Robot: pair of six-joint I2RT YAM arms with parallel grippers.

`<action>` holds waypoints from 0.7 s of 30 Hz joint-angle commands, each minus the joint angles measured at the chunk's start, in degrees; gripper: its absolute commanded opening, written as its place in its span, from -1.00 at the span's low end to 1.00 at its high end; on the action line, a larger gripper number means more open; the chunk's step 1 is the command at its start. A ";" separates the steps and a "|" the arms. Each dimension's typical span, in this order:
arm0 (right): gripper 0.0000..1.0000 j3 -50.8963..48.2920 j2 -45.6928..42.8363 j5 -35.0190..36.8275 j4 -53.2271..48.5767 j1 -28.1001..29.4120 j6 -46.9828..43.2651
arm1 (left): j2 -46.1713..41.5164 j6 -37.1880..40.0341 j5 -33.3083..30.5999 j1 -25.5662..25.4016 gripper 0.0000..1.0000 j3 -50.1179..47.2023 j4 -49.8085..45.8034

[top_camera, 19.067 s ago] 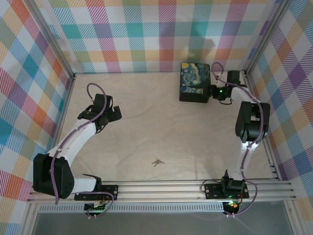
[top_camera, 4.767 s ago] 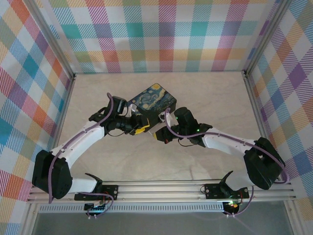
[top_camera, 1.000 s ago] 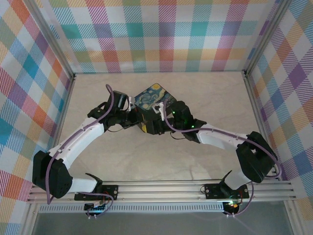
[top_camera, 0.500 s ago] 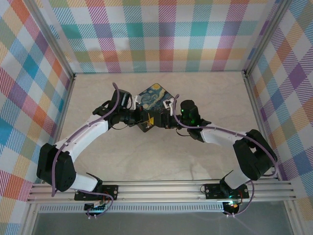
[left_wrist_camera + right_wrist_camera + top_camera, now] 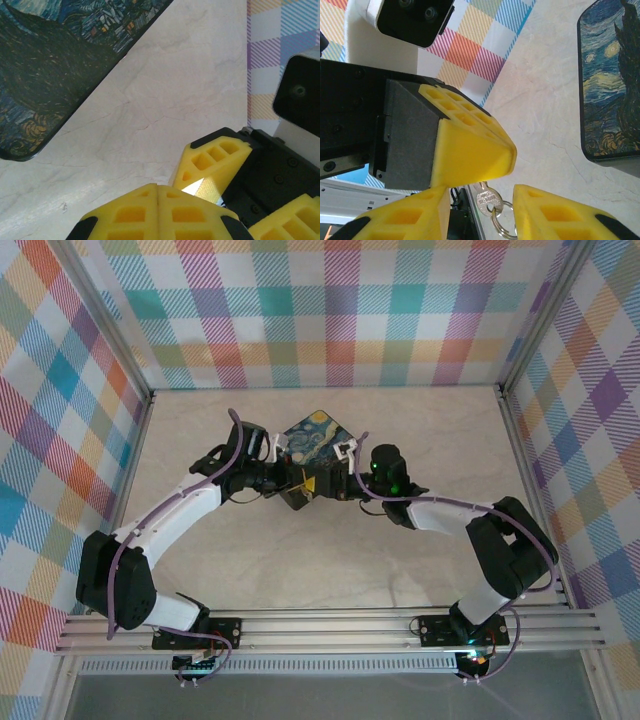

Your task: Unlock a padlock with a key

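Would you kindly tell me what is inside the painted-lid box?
Nothing inside shows: the box looks shut under its starry-night lid, which covers whatever it holds.

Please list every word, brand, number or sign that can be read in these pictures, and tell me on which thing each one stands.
No text can be read with certainty.
key: its round head seems to carry stamped marks in the right wrist view, but they are too small and blurred to read.
black box: the lid bears only a painted night sky with swirls, no words or numbers that I can make out.
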 commanded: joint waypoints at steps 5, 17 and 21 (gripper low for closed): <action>-0.26 -4.63 2.24 0.46 15.09 -0.48 8.66 | -3.48 -3.26 4.80 -0.13 -1.00 -1.58 5.86; -0.44 -7.24 8.01 0.84 32.56 -0.45 19.26 | -3.72 -6.69 6.49 -0.11 -1.00 -2.99 11.95; -0.46 -6.68 7.87 -0.12 32.50 -0.40 19.50 | -3.94 -6.76 6.48 -0.13 -1.00 -3.10 11.93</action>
